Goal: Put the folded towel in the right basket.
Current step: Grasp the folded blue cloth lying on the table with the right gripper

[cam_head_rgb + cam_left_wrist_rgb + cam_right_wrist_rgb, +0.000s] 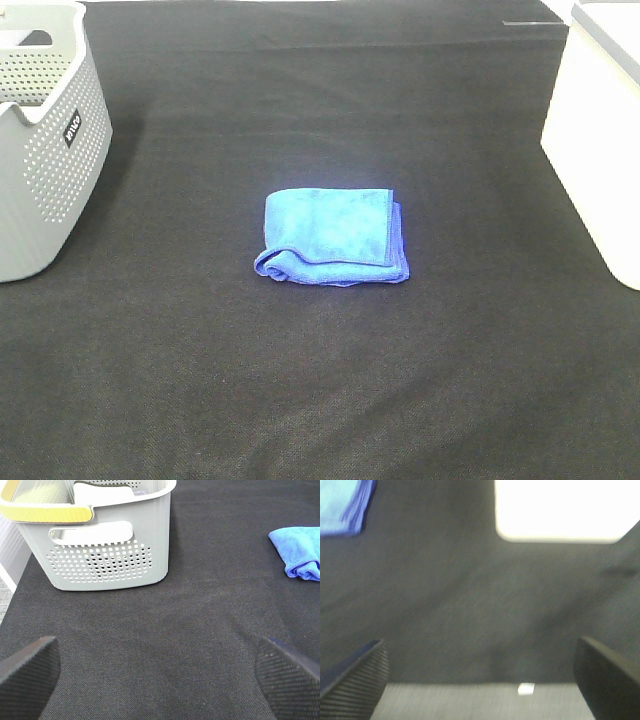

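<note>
A folded blue towel (pixel 333 236) lies flat in the middle of the black table. It also shows at the edge of the left wrist view (pixel 299 552) and of the right wrist view (pixel 342 506). The right basket (pixel 600 135) is white and stands at the right edge; it also shows in the right wrist view (pixel 565 510). No arm shows in the exterior high view. My left gripper (pixel 155 680) is open and empty over bare cloth. My right gripper (pixel 480 680) is open and empty, near the table's front edge.
A grey perforated basket (pixel 45 140) stands at the left edge; in the left wrist view (pixel 107 545) it has a yellow-edged rim. The black cloth (pixel 320 380) covers the table. A small white tag (pixel 525 689) lies by the front edge.
</note>
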### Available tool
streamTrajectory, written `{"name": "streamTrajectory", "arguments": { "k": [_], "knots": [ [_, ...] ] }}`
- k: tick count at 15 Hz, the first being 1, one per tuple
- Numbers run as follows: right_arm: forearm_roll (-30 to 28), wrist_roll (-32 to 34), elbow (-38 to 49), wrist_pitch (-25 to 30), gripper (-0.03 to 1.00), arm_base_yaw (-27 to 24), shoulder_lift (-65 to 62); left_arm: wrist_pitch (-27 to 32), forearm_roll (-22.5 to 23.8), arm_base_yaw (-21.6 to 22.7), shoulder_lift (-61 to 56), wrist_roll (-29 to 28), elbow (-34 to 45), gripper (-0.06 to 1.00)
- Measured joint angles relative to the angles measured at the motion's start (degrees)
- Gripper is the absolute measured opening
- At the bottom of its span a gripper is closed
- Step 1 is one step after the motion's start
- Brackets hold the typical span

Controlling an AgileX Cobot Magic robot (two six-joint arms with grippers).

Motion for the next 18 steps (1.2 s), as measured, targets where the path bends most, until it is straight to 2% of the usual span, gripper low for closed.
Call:
{"name": "streamTrajectory", "arguments": {
  "k": [1, 3, 6, 9, 12, 14, 15, 16, 18],
  "knots": [
    [0.0, 0.0, 0.0, 0.0, 0.96, 0.0, 0.0, 0.0, 0.0, 0.0, 0.0, 0.0, 0.0, 0.99],
    [2.75, 1.55, -10.26, 0.92, 0.96, 0.0, 17.76, 0.0, 0.0, 0.0, 0.0, 0.0, 0.0, 0.99],
    [5.67, 2.52, -32.49, 3.5, 0.96, 0.0, 46.24, 0.0, 0.0, 0.0, 0.0, 0.0, 0.0, 0.99],
    [9.57, 2.52, -47.73, 3.5, 0.96, 0.0, 61.25, 0.0, 0.0, 0.0, 0.0, 0.0, 0.0, 0.99],
    [15.93, 2.52, -53.97, 3.67, 0.96, 0.0, 68.53, 0.0, 0.0, 0.0, 0.0, 0.0, 0.0, 0.99],
    [18.96, 2.18, -55.06, 3.78, 0.96, 0.52, 71.51, 0.0, 0.0, 0.0, 0.0, 0.0, 0.0, 0.99],
    [19.08, 1.55, -55.12, 3.78, 0.96, 2.12, 72.99, 0.0, 0.0, 0.0, 0.0, 0.0, 0.0, 0.99],
    [19.37, 1.38, -55.12, 3.72, 0.95, 7.28, 76.32, 0.0, 0.0, 0.0, 0.0, 0.0, 0.0, 0.99],
    [22.12, 2.06, -55.12, 1.03, 0.95, 14.04, 81.99, 0.0, 0.0, 0.0, 0.0, 0.0, 0.0, 0.99]
  ]
}}
